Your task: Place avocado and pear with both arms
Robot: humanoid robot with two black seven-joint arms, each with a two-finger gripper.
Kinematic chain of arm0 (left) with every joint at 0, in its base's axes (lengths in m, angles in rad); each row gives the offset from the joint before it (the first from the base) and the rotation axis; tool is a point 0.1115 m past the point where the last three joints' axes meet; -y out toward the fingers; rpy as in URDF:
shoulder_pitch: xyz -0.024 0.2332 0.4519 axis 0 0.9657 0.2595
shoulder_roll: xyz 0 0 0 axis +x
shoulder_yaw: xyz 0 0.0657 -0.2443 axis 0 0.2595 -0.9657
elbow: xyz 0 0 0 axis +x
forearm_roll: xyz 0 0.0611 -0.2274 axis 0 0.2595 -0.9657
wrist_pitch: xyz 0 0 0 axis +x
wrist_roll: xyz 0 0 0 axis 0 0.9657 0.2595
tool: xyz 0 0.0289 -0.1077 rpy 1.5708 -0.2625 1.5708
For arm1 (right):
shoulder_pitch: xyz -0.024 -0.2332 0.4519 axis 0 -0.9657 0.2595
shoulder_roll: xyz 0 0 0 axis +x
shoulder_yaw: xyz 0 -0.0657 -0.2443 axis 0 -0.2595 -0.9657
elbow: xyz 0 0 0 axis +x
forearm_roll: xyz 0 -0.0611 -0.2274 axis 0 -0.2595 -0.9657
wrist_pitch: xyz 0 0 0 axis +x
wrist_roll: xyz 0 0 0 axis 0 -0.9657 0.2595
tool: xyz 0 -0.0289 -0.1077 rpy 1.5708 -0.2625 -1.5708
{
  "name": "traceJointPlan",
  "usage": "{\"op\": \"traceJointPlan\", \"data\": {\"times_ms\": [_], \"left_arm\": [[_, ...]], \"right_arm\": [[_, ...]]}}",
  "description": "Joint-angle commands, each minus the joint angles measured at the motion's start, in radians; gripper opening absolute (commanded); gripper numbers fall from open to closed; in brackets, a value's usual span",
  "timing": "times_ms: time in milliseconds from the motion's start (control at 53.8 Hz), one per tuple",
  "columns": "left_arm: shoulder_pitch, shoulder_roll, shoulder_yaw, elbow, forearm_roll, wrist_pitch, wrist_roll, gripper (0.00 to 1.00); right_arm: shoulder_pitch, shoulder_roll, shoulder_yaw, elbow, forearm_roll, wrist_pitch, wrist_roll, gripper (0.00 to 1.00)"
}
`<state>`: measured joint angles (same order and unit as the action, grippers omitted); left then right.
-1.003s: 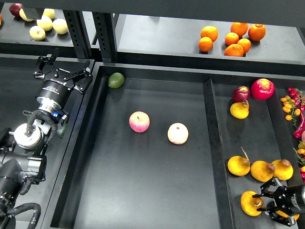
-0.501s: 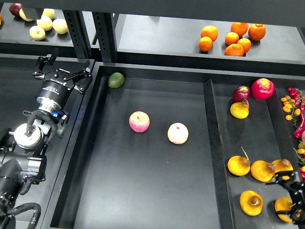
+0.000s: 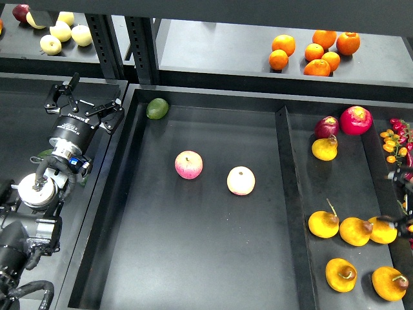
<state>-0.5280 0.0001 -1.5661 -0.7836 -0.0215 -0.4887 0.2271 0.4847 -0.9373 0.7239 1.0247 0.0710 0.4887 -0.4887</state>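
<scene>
Several yellow-orange pears lie in the right compartment; one with a brown dimple and short stem is at the front, with another beside it. My right gripper shows only at the right edge, its two dark fingers spread apart and empty, above the middle row of pears. My left gripper is open and empty over the left ledge, left of a short green avocado. A dark green fruit peeks out behind my left arm, mostly hidden.
A pink-red apple and a pale cream one lie in the middle tray. Oranges sit on the back shelf and pale apples at the back left. A red apple and chillies are at the right.
My right gripper has pulled away from the front pear, moving right and back to the view's edge and leaving the pear in place. My left gripper shifted slightly down.
</scene>
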Motion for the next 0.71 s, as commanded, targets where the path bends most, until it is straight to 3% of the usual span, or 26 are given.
{"op": "traceJointPlan", "data": {"times_ms": [0,260,687], "left_arm": [[0.011,0.000,0.003,-0.014,0.000,0.000,0.000,1.00],[0.033,0.000,0.011,-0.043,-0.002,0.000,-0.002,1.00],[0.046,0.000,0.057,-0.059,-0.002,0.000,-0.003,1.00]], "right_arm": [[0.014,0.017,0.060,-0.001,0.024,0.000,0.000,0.93],[0.012,0.144,0.236,0.000,0.030,0.000,0.000,0.93],[0.002,0.471,0.428,-0.041,0.029,0.000,0.000,0.94]]}}
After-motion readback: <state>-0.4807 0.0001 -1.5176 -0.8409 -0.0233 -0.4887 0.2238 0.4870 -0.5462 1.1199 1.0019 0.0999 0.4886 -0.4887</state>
